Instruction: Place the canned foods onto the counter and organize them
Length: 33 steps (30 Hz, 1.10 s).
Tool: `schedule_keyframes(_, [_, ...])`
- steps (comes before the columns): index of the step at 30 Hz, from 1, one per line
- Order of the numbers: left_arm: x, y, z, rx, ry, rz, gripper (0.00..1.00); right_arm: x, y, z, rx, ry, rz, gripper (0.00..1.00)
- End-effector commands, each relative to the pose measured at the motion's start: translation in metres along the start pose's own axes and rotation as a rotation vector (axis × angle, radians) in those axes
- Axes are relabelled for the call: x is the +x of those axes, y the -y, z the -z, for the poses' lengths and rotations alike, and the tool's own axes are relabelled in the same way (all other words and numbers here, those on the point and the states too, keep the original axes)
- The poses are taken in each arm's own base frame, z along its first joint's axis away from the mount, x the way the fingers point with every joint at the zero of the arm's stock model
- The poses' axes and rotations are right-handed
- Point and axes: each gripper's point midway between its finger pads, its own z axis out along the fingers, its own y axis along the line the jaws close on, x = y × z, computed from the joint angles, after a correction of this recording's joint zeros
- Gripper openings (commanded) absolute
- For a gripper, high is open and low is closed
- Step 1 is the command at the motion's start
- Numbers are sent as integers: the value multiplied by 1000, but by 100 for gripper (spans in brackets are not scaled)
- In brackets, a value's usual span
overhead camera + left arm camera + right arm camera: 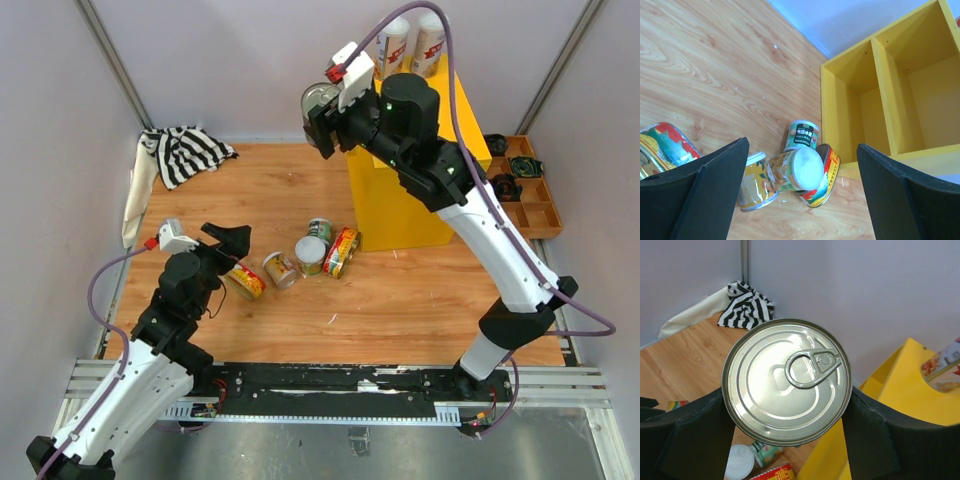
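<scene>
My right gripper (pixel 322 112) is shut on a dark can with a metal pull-tab top (pixel 786 381), held in the air beside the upper left corner of the yellow counter (pixel 400 195). Two white red-labelled cans (pixel 410 45) stand on the counter's top. Several cans lie on the wooden floor left of the counter: a red-and-yellow fish can (pixel 244 281), a yellow can (pixel 279 269), a white-lidded one (pixel 311 254), a green one (pixel 319 229) and a red-and-yellow one (pixel 341 251). My left gripper (pixel 232 240) is open and empty, just left of this cluster (pixel 797 170).
A black-and-white striped cloth (pixel 185 152) lies at the far left corner. A brown wooden tray (pixel 530 190) with black round parts sits right of the counter. The counter's open compartments (pixel 880 100) face the cans. Grey walls close in the back and sides.
</scene>
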Motion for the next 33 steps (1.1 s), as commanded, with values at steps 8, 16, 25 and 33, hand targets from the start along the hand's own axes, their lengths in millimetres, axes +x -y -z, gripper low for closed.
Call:
schedule_keyframes(8, [-16, 30, -3, 90, 21, -34, 92, -56, 122, 64, 355, 156, -72, 4])
schedule_keyframes(16, [-12, 33, -9, 91, 4, -42, 92, -37, 179, 72, 509, 95, -102, 4])
schedule_keyframes(25, [-9, 43, -18, 115, -4, -45, 92, -3, 223, 66, 618, 19, -134, 4])
schedule_keyframes(33, [-9, 46, -21, 119, -6, -59, 92, 15, 256, 65, 681, 0, -177, 4])
